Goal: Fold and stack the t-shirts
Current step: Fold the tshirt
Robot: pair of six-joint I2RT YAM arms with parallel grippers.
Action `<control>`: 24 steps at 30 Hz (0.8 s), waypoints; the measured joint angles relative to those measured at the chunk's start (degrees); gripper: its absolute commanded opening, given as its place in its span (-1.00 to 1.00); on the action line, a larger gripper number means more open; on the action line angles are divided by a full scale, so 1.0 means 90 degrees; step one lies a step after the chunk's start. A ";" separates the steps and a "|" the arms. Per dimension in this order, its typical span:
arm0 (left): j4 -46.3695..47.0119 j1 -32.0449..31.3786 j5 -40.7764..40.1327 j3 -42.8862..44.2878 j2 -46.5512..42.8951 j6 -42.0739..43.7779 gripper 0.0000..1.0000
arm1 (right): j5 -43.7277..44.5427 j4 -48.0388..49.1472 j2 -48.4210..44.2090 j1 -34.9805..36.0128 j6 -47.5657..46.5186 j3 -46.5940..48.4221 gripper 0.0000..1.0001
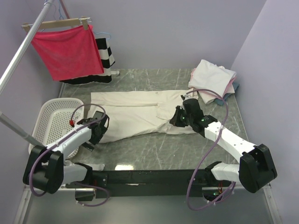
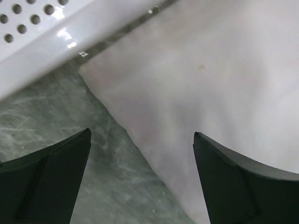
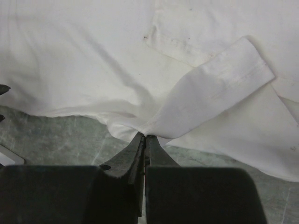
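Note:
A cream t-shirt (image 1: 135,116) lies spread flat across the middle of the table. My left gripper (image 1: 100,125) hangs open over its near left corner. In the left wrist view the shirt's corner (image 2: 210,74) runs between the wide-apart fingertips of the left gripper (image 2: 142,135), which touch nothing. My right gripper (image 1: 180,116) is at the shirt's near right edge. In the right wrist view the right gripper (image 3: 145,136) is shut on a pinch of the shirt (image 3: 93,56) where a sleeve (image 3: 215,93) folds over. A stack of folded t-shirts (image 1: 212,78) sits at the back right.
A white perforated basket (image 1: 53,120) stands at the left, close to the left gripper, its wall (image 2: 42,51) right beside the shirt corner. A red cloth (image 1: 67,51) on a hanger and a striped garment (image 1: 105,55) hang at the back left. A metal pole (image 1: 18,53) slants along the left.

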 measured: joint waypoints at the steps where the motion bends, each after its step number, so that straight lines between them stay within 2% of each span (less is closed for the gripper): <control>1: 0.0034 0.0000 -0.0090 -0.0053 0.0078 -0.0075 0.83 | -0.0019 0.0002 0.0000 -0.0027 -0.0012 0.0000 -1.00; 5: 0.0134 0.0000 -0.0423 -0.0153 0.0478 -0.0248 0.59 | -0.0126 0.0002 0.0000 -0.0153 -0.0012 0.0000 -1.00; 8: 0.0219 0.0000 -0.0670 -0.0138 0.0617 -0.0287 0.02 | -0.0187 0.0002 0.0000 -0.0197 -0.0010 0.0000 -1.00; 9: 0.0274 0.0000 -0.0748 -0.0124 0.0670 -0.0287 -0.49 | -0.0206 0.0000 0.0000 -0.0204 -0.0010 0.0000 -1.00; 10: 0.0333 0.0000 -0.0816 -0.0104 0.0721 -0.0284 -0.72 | -0.0214 0.0000 0.0000 -0.0206 -0.0010 0.0002 -1.00; 11: 0.0410 0.0000 -0.0869 -0.0090 0.0763 -0.0274 -0.90 | -0.0221 -0.0002 0.0000 -0.0214 -0.0010 0.0007 -1.00; 12: 0.0481 0.0000 -0.0903 -0.0075 0.0794 -0.0282 -0.98 | -0.0223 -0.0005 0.0000 -0.0221 -0.0012 0.0012 -1.00; 18: 0.0639 0.0007 -0.0811 -0.0061 0.0755 -0.0010 -0.98 | -0.0216 -0.0129 -0.0032 -0.0250 -0.0012 0.0029 -1.00; 24: 0.0381 0.0012 -0.0369 -0.0061 0.0199 0.0372 -0.98 | -0.0143 -0.0376 -0.0265 -0.0260 -0.0010 0.0019 -1.00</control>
